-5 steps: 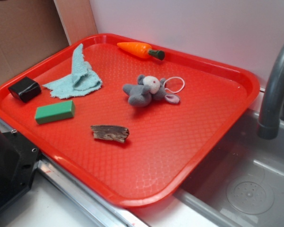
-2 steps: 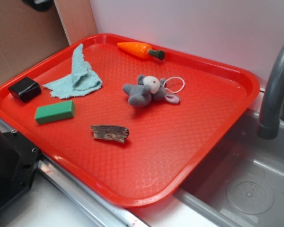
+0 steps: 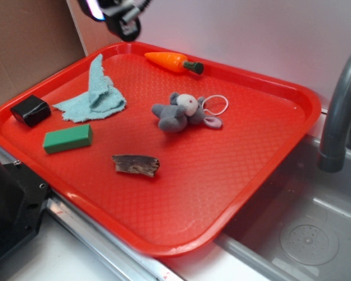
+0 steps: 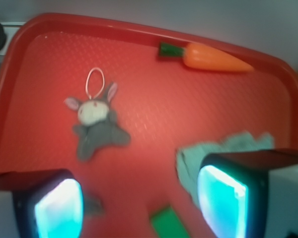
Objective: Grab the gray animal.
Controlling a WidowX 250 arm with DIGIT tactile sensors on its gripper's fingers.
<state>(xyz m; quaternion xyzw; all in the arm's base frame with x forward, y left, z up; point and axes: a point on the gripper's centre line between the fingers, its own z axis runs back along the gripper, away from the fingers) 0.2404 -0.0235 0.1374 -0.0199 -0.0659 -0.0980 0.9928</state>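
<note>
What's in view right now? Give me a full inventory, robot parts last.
tray: 1, red, over the sink edge
gray animal: 1, gray with white face, tray middle
carrot: 1, orange, tray's far rim
cloth: 1, light blue, tray's left
green block: 1, beside cloth
black block: 1, tray's left corner
brown piece: 1, tray's near side
faucet: 1, gray, right
gripper: 1, open, above tray's far-left corner

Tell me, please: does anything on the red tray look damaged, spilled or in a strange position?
Nothing looks spilled or broken. The gray plush mouse lies flopped on the red tray, and the light blue cloth is crumpled. The gripper is open above them, touching nothing.
</note>
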